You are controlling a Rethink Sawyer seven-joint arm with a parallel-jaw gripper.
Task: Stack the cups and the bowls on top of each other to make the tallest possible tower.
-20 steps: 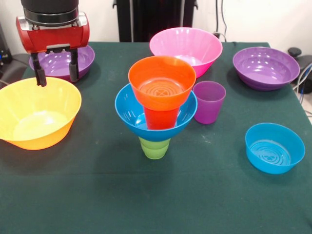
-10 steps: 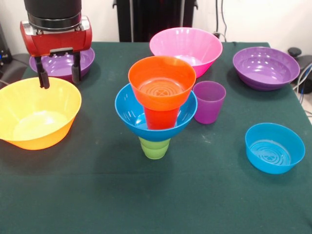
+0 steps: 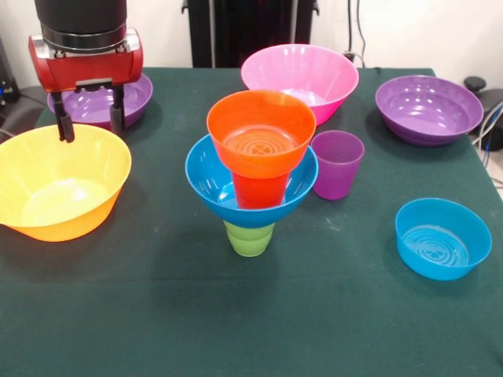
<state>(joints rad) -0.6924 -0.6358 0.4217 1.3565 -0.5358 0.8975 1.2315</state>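
Four-piece tower [image 3: 253, 169] standing; purple cup [image 3: 337, 163], pink bowl [image 3: 300, 76], yellow bowl [image 3: 60, 179], other bowls unstacked. Gripper [image 3: 87, 122] spread wide, empty, above yellow bowl's far rim.

we see a green-clothed table [image 3: 157, 314] bearing a yellow bowl [image 3: 59, 184], pink bowl [image 3: 299, 78], two purple bowls [image 3: 428, 108], blue bowl [image 3: 442, 238], purple cup [image 3: 337, 165] and green cup [image 3: 250, 238].

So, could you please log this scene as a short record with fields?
tower: green cup, medium blue bowl, orange cup, small orange bowl, bottom to top
gripper: gripper open, empty, over far rim of yellow-orange bowl
loose cup: purple cup, upright, right of tower
loose bowls: pink bowl, two purple bowls, small blue bowl
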